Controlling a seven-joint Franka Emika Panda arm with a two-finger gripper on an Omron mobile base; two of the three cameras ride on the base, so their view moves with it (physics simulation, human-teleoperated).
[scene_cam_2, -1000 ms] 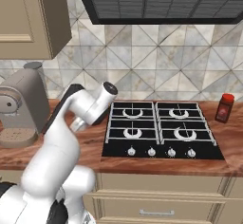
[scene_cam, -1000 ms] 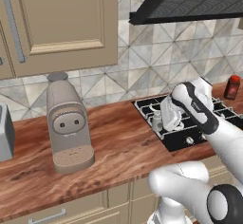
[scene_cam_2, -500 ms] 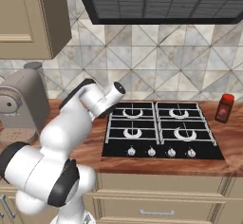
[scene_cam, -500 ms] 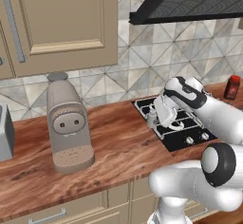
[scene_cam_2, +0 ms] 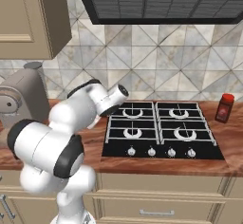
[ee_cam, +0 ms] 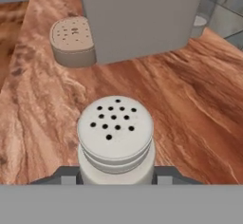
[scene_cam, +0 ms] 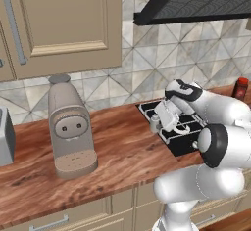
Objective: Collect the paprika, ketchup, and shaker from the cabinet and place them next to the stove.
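The shaker (ee_cam: 115, 140), a pale cylinder with a holed top, sits between my dark fingertips (ee_cam: 61, 175) in the hand view. In the left base view my gripper (scene_cam: 158, 121) is shut on the shaker (scene_cam: 154, 125), low over the wooden counter just left of the stove (scene_cam: 184, 129). I cannot tell whether the shaker touches the counter. The paprika (scene_cam: 240, 89) stands on the counter right of the stove (scene_cam_2: 161, 130), also seen as the paprika (scene_cam_2: 224, 107) from the other side. The ketchup is out of view.
A grey coffee machine (scene_cam: 68, 127) stands on the counter to the left, close ahead of the hand as coffee machine (ee_cam: 137, 14). A toaster (scene_cam: 5, 142) is at the far left. Wall cabinets (scene_cam: 63, 19) and a range hood (scene_cam: 196, 5) hang above.
The arm has swung left from over the stove's left burners to the counter beside it, and the wrist has turned. The coffee machine and paprika have stayed put.
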